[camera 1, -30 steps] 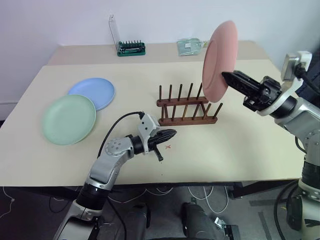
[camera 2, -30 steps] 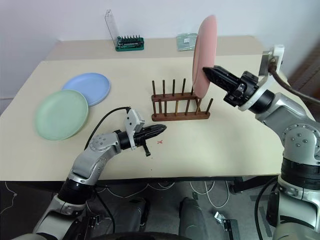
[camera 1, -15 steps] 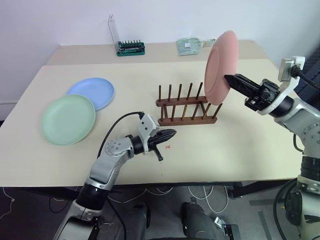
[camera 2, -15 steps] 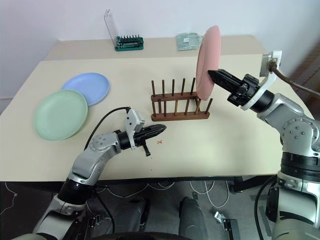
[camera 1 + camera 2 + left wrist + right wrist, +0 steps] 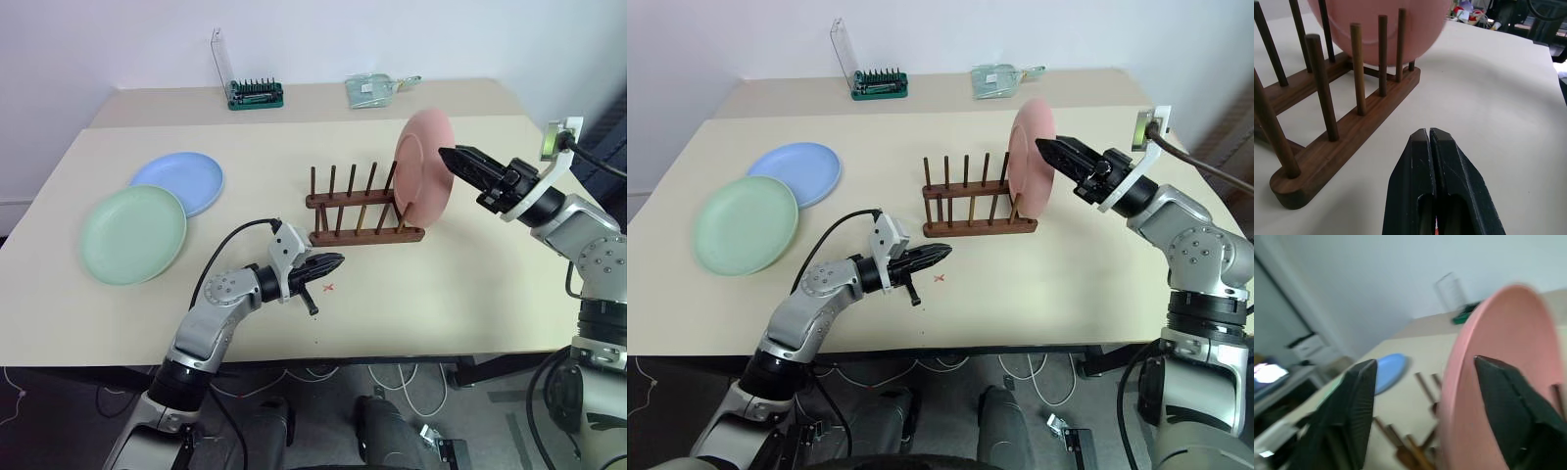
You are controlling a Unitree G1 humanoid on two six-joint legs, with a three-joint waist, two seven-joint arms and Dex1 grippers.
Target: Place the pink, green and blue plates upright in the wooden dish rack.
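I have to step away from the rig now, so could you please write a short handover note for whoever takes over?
Right gripper: jaws open, one finger on each side of the pink plate's rim, at the rack's right end.
Left gripper: shut, empty, low over the table in front of the rack.
Pink plate: upright in the last slot of the wooden dish rack, between the end pegs.
Green plate and blue plate: flat on the table's left side, the green one overlapping the blue one's rim.
Done: pink plate racked.
Left: draw the right gripper clear, then rack green and blue.
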